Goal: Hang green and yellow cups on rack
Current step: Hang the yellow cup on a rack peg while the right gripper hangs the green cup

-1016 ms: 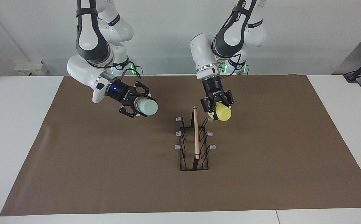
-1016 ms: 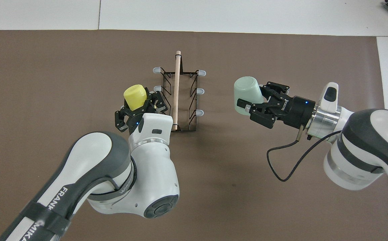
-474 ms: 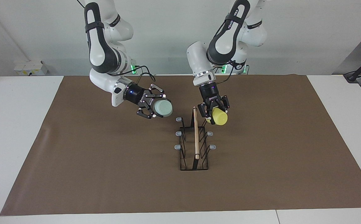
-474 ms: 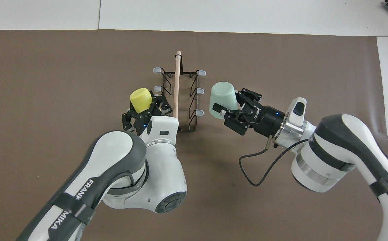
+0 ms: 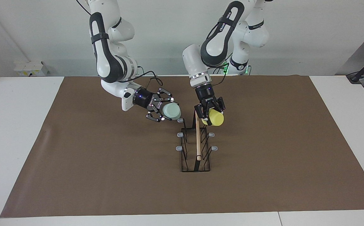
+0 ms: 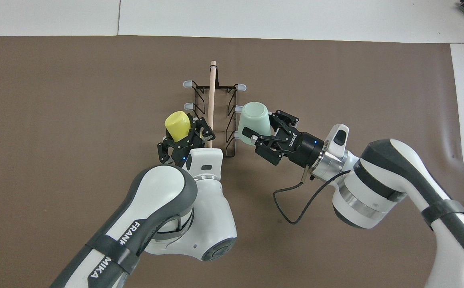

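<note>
With each tool clamped on its cup, left tool [image 5: 212, 115] holding the yellow cup [image 5: 216, 118] and right tool [image 5: 164, 110] the green cup [image 5: 171, 111] beside the rack [image 5: 195, 147], a misaligned rim could strike a prong [image 5: 180, 120] and tip it.

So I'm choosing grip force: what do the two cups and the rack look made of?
Green cup and yellow cup: probably plastic, with smooth, opaque, uniform colour and a soft sheen. Rack: thin black wire, likely coated metal, a pale rod that looks like bare wood, and grey, possibly rubber prong tips.
</note>
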`<action>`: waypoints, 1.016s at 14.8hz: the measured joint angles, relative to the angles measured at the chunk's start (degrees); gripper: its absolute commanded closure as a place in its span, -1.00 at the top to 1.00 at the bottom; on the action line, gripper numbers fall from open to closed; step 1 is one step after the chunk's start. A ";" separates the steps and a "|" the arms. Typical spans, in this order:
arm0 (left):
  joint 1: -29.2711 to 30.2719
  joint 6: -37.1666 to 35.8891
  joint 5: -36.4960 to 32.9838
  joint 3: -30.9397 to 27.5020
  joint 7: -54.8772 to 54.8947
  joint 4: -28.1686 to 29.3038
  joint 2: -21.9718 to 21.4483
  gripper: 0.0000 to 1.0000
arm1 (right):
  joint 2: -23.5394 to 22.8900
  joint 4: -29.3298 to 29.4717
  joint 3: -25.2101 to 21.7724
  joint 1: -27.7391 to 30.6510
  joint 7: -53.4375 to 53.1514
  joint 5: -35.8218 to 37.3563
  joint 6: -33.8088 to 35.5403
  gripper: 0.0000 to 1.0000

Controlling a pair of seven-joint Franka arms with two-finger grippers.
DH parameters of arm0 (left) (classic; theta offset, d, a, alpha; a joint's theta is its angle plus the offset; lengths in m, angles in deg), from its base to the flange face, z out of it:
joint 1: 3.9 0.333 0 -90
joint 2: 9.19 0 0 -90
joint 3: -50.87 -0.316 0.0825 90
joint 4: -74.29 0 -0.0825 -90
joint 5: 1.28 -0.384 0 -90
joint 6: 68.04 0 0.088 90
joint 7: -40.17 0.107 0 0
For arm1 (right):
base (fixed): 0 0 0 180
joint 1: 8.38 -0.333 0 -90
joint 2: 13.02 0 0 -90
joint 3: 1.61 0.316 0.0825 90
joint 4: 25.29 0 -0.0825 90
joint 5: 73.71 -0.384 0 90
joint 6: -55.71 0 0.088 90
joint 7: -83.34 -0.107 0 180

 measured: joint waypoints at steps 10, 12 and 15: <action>-0.33 -0.01 1.47 0.03 -0.13 0.04 -0.52 1.00 | -6.94 -0.18 -0.24 -0.17 9.57 -2.89 7.74 -1.00; -0.31 0.10 3.96 -0.06 2.44 -0.01 -1.28 1.00 | -7.25 -0.19 -0.21 -0.19 10.56 -3.34 7.74 -1.00; 0.70 1.33 10.43 -0.49 11.63 -1.01 -2.52 1.00 | -7.52 -0.19 -0.20 -0.25 13.10 -4.04 7.74 -1.00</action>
